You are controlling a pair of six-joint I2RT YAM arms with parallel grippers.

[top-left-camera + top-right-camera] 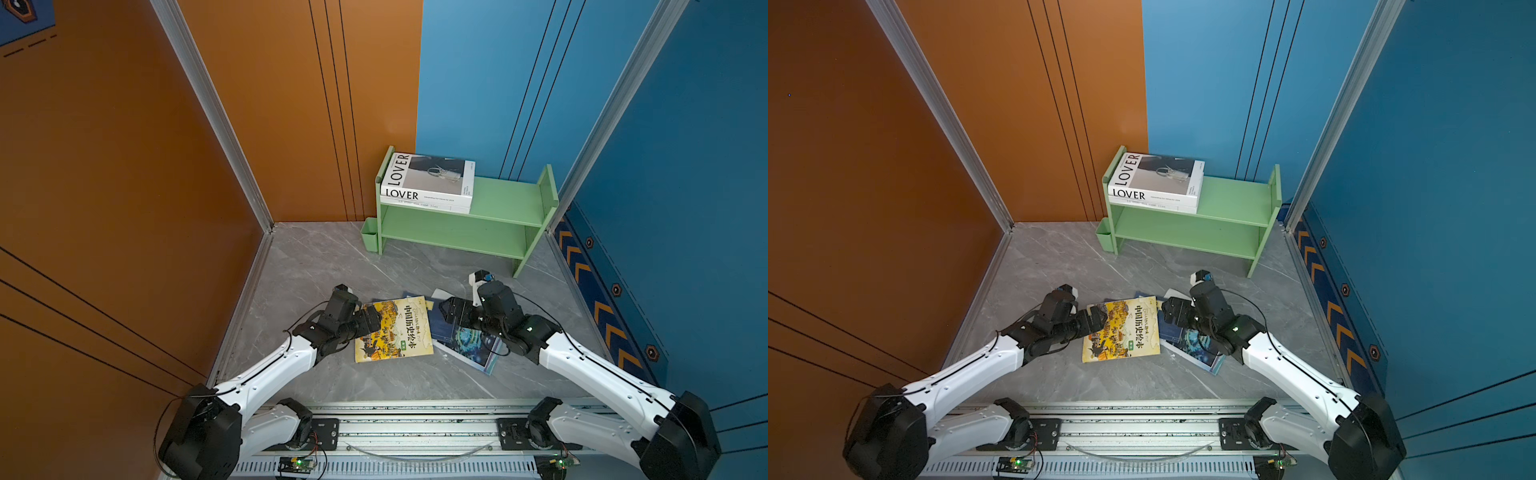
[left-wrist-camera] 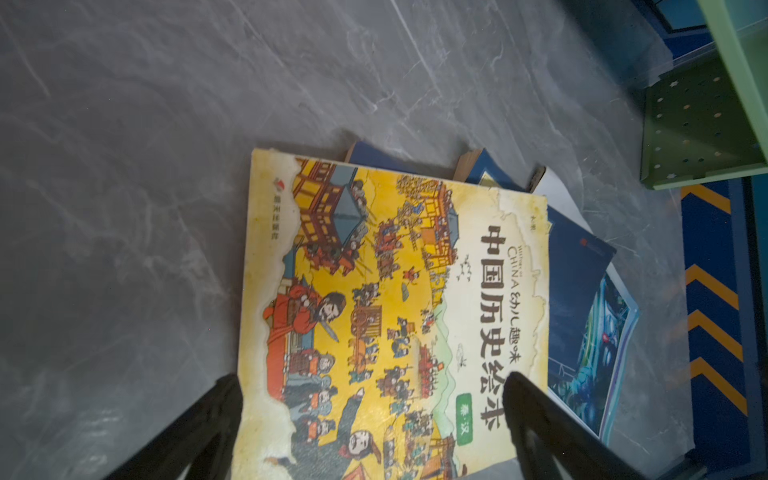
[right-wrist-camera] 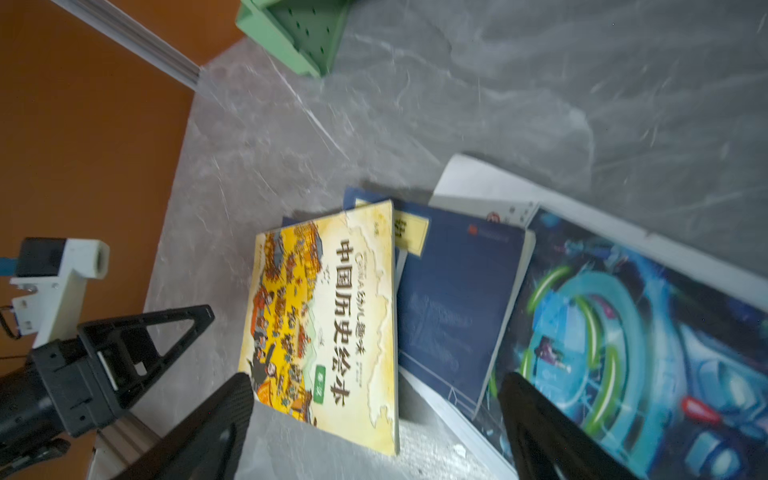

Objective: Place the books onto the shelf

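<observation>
Books (image 1: 440, 330) are split: a yellow book (image 1: 392, 328) is laid over darker ones on the grey marbled surface (image 1: 316, 266); two white books (image 1: 428, 183) are stacked on the green shelf (image 1: 505, 199). The left gripper (image 2: 372, 378) and the right gripper (image 3: 377, 377) are held wide open, empty. An orange wall (image 1: 124, 166) and a blue wall (image 1: 478, 83) are set behind.

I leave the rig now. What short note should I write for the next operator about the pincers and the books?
Left pincer: open over the yellow book, nothing held.
Right pincer: open above the navy books, nothing held.
Done: the LOVER book lies on a second white book on the shelf, top tier.
Left to do: yellow book, navy books and teal book, overlapping on the table.
</observation>
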